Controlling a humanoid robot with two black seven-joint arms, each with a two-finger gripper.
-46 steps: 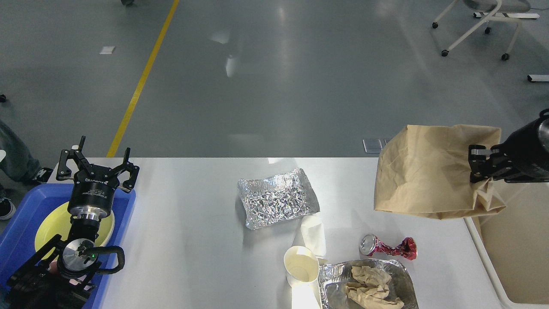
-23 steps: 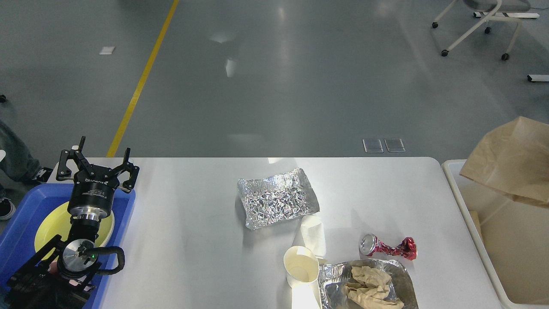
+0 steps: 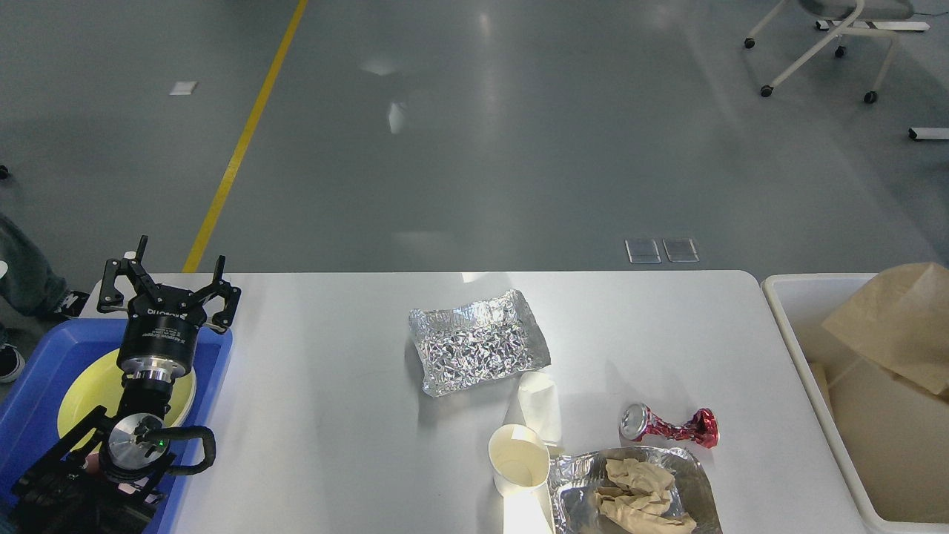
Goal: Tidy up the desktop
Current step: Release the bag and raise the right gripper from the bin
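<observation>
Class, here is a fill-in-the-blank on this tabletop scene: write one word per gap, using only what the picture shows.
1. The crushed can on the desktop is ____ in colour.
2. The brown paper bag is held above the cream ____.
3. The yellow plate sits in the ____ tray.
4. The left gripper has its fingers ____.

Missing words: red; bin; blue; open

White desktop [image 3: 356,415]; blue tray [image 3: 30,393]; yellow plate [image 3: 85,386]; red can [image 3: 671,426]; silver foil [image 3: 478,350].

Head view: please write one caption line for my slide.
Left gripper open above blue tray; foil, cup and crushed can on the desktop; paper bag held over bin.
</observation>
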